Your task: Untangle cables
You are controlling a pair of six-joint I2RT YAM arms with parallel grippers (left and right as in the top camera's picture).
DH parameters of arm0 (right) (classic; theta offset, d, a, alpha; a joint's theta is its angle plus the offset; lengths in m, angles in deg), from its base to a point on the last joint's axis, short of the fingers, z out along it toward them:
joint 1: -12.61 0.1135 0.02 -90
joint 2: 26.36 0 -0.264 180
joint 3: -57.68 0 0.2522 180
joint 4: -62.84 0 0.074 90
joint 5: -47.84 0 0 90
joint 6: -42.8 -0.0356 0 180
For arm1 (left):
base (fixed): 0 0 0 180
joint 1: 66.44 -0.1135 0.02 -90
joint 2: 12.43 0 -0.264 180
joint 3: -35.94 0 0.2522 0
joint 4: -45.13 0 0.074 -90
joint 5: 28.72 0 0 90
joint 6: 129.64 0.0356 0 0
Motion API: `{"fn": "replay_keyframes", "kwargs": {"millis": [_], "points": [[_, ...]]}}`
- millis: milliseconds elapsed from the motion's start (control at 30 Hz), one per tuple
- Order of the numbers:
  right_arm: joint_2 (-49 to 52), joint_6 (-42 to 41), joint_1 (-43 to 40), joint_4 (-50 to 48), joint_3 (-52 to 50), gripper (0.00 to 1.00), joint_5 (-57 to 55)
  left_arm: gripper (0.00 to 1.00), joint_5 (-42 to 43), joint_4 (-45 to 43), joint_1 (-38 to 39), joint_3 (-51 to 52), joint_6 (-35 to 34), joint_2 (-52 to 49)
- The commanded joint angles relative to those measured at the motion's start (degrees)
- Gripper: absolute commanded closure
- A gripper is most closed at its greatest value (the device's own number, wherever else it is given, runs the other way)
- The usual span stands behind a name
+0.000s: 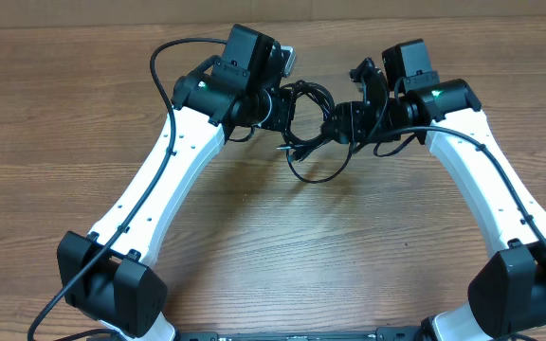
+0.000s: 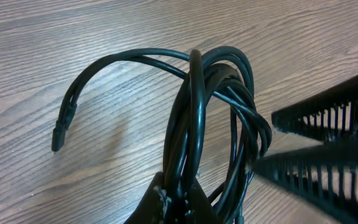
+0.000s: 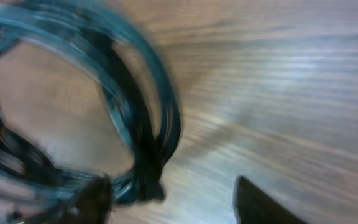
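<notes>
The left claw is pressed together on the cables, pinching several glossy black loops that rise beyond its tips. One cord arcs away to a small flat plug. The right claw is spread, with the blurred coil against one finger. A wood-grain bench lies beneath.

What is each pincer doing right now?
Left pincer: closed, holding the cables.
Right pincer: open.
</notes>
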Motion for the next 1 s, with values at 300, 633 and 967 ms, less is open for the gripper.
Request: {"fn": "replay_keyframes", "kwargs": {"millis": [300, 633, 967], "points": [[0.3, -3.4, 0.2, -3.1, 0.1, 0.83, -2.6, 0.96, 3.5, -0.1, 0.2, -0.5, -0.5, 1.2], [0.3, -3.4, 0.2, -2.2, 0.1, 0.76, 3.2, 0.96, 3.5, 0.0, 0.2, -0.5, -0.5, 1.2], [0.3, -3.4, 0.2, -1.2, 0.1, 0.91, 3.1, 0.96, 3.5, 1.0, 0.2, -0.5, -0.7, 1.2]]}}
